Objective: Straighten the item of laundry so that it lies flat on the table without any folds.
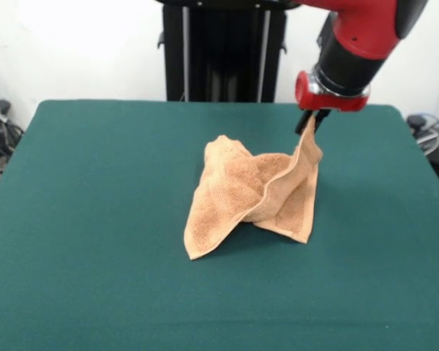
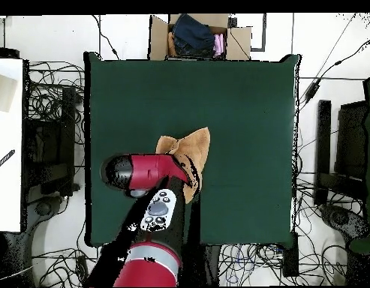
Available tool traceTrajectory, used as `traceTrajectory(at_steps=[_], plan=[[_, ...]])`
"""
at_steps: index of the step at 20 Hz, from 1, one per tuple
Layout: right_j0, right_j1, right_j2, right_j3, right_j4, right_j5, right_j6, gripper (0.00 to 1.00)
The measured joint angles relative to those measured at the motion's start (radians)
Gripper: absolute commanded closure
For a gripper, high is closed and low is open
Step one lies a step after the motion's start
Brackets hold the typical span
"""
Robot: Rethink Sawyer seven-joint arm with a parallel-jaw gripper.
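The orange-tan towel (image 1: 241, 194) lies crumpled and folded near the middle of the dark green table (image 1: 95, 219). My gripper (image 1: 311, 126) is shut on the towel's far right corner and holds it lifted, so that edge stands up like a tent while the rest droops to the table. In the overhead view the towel (image 2: 194, 146) shows partly from under my red arm (image 2: 142, 171), which covers its lower part; the gripper's fingertips are hidden there. The table (image 2: 240, 97) is far wider than the towel.
The robot pedestal (image 1: 223, 51) stands behind the table's far edge. In the overhead view a cardboard box of clothes (image 2: 195, 36) sits beyond the table's top edge, and cables and equipment (image 2: 49, 142) lie on the floor on both sides.
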Motion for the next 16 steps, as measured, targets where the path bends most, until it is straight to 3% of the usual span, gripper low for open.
traceTrajectory(at_steps=[16], plan=[[0.019,0.007,-0.002,-0.004,0.000,0.000,0.000,1.00]])
